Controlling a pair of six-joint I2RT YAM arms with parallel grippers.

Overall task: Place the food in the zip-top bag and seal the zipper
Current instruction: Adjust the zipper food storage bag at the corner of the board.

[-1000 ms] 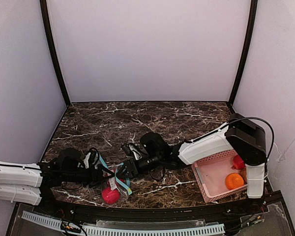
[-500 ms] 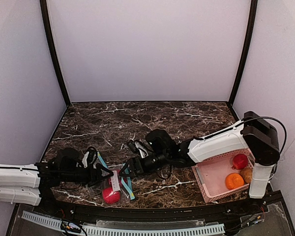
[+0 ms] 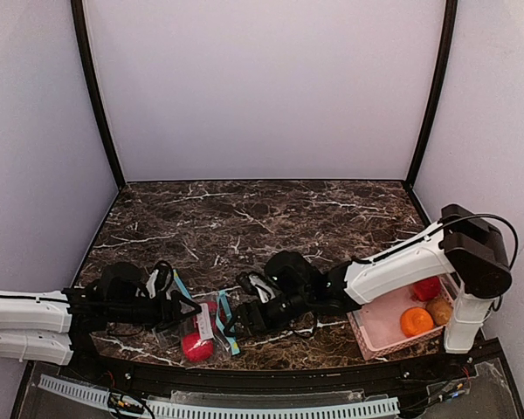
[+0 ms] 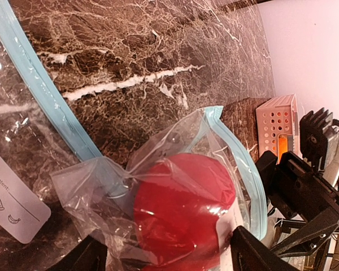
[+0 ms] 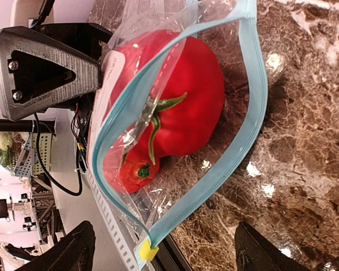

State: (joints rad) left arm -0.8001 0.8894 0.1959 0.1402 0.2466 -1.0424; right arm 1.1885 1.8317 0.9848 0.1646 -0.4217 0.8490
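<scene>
Left of the zip-top bag (image 3: 211, 321), left claw (image 3: 180, 307): its fingers (image 4: 87, 257) are set wide on either side of the part of the bag that bulges with red fruit. Whether the plastic is pinched cannot be told.
Zip-top bag: it is laid on the dark marble worktop (image 3: 244, 227) near the front edge, between the two claws. The teal zipper strips are seen parted, with the mouth turned towards the right claw. A yellow slider (image 5: 147, 251) is seen at one end of the zipper.
Large red fruit (image 5: 181, 96): it is enclosed in the bag, and its green stem can be seen through the plastic.
Smaller red fruit (image 5: 137, 169): it is also enclosed in the bag, pressed against the large one.
Right claw (image 3: 237, 319): it is placed just right of the bag's mouth. Its fingers (image 5: 73, 251) are spread wide and nothing is held between them.
Pink basket (image 3: 360, 330): it is set well to the right of the bag, past the right arm.
Loose red fruit (image 3: 426, 288) and orange fruit (image 3: 416, 321): both are left in the basket, well apart from the bag. A brownish piece (image 3: 439, 308) is seen beside them.
</scene>
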